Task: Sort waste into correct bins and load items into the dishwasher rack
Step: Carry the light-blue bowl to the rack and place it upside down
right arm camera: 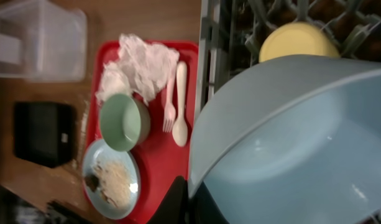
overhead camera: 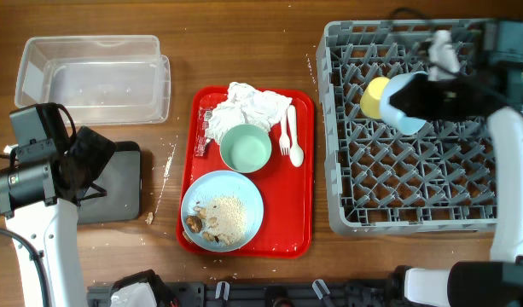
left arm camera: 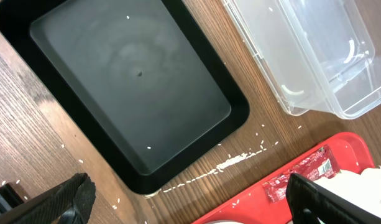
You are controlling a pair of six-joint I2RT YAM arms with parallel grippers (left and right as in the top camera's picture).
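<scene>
Currently the left gripper (left arm camera: 190, 198) hangs open above the black tray (left arm camera: 134, 81), holding nothing. Over the dishwasher rack (overhead camera: 398, 183), the right gripper (right arm camera: 191, 196) clamps the light blue bowl (right arm camera: 289, 143) by its rim beside the yellow cup (overhead camera: 374, 96); a tilted release could knock that cup over.

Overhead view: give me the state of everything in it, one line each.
light blue bowl, tilted, gripped over dishwasher rack
right gripper, shut on light blue bowl
left gripper, open, empty
yellow cup, in the rack
green bowl, upright, empty
blue plate, holding food scraps
fork and spoon, lying on red tray
napkins, crumpled
clear tub, empty
black tray, nearly empty
</scene>
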